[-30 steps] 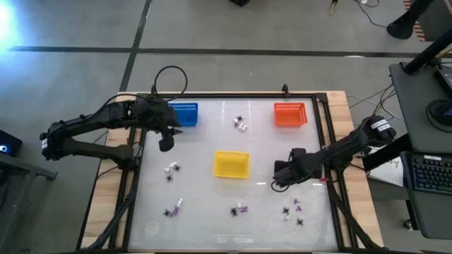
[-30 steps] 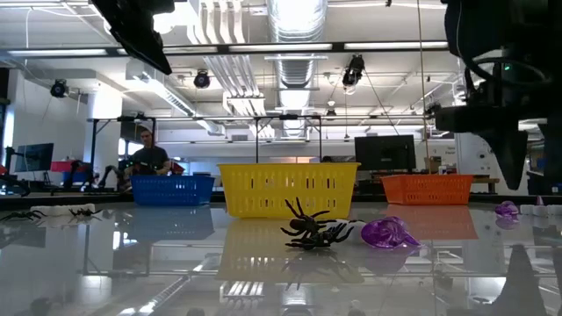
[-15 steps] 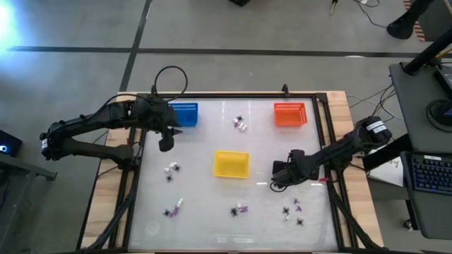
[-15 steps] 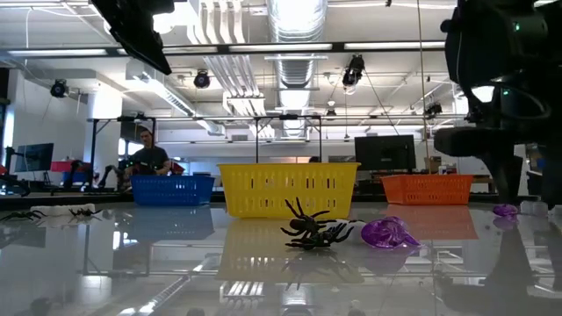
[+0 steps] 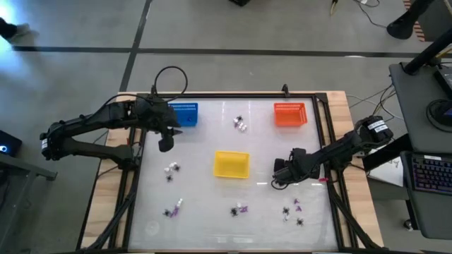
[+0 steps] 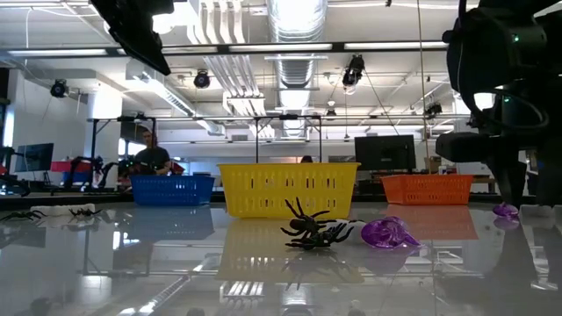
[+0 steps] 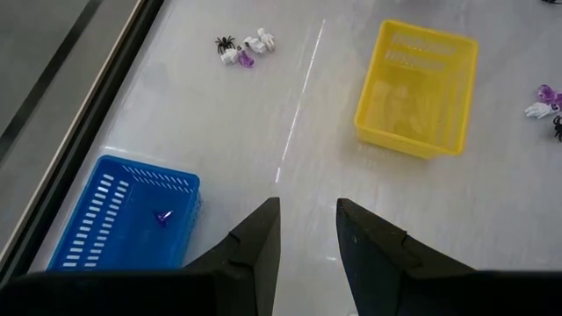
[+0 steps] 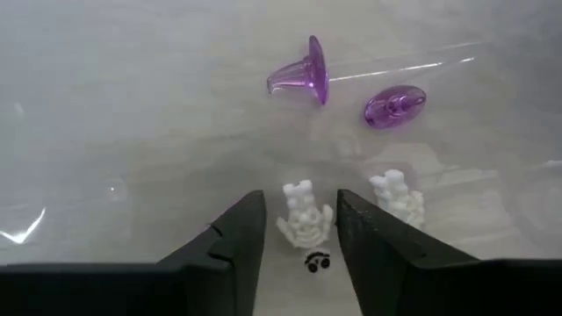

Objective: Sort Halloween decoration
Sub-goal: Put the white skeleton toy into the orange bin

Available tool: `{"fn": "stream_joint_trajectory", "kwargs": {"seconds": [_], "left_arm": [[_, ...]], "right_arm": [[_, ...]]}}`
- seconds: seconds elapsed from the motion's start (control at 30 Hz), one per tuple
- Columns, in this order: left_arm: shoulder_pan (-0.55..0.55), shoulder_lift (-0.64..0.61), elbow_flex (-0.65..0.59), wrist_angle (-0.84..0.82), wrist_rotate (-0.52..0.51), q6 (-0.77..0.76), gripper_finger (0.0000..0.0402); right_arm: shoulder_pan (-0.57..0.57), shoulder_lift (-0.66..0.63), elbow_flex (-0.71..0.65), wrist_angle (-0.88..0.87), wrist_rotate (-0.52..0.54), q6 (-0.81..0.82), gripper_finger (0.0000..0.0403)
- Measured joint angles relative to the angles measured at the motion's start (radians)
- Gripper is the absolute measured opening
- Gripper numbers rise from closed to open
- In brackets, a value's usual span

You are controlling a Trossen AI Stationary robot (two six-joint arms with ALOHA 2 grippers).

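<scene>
Down toward the worktop (image 5: 205, 204) is where the right gripper (image 5: 278, 182) has gone since a second ago; the left arm has stayed put. Now a little white piece (image 8: 305, 215) lies right between the right jaws, which are spread apart and not pinching it.

Another white piece (image 8: 397, 196) sits just beside it, with two purple bits (image 8: 300, 76) a little farther off.

Only one purple bit (image 7: 162, 216) shows inside the blue basket (image 7: 98, 230). The yellow basket (image 5: 232, 164) and orange basket (image 5: 290, 114) look empty. Little groups of black spiders (image 6: 312, 227), purple bits and white bits lie all over the worktop, so I think the sorting has only just begun and most of it is left.

The left gripper (image 7: 305, 230) hangs beside the blue basket, jaws spread, holding nothing.

No words or labels can be read anywhere.
</scene>
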Motion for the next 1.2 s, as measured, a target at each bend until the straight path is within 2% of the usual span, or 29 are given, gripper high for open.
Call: {"fn": "stream_joint_trajectory", "kwargs": {"seconds": [0.3,0.43,0.97,1.2], "left_arm": [[0.0,0.0,0.0,-0.007,0.0,0.0,0.0096],[0.0,0.0,0.0,-0.008,0.0,0.0,0.0096],[0.0,0.0,0.0,-0.015,0.0,-0.001,0.0096],[0.0,0.0,0.0,-0.016,0.0,-0.001,0.0096]], "right_arm": [[-0.001,-0.004,-0.002,-0.005,-0.001,-0.049,0.0042],[-0.001,-0.006,-0.001,-0.007,-0.003,-0.066,0.0018],[0.0,-0.09,0.044,-0.025,-0.014,-0.134,0.0008],[-0.001,-0.155,0.061,-0.028,0.093,-0.142,0.0008]]}}
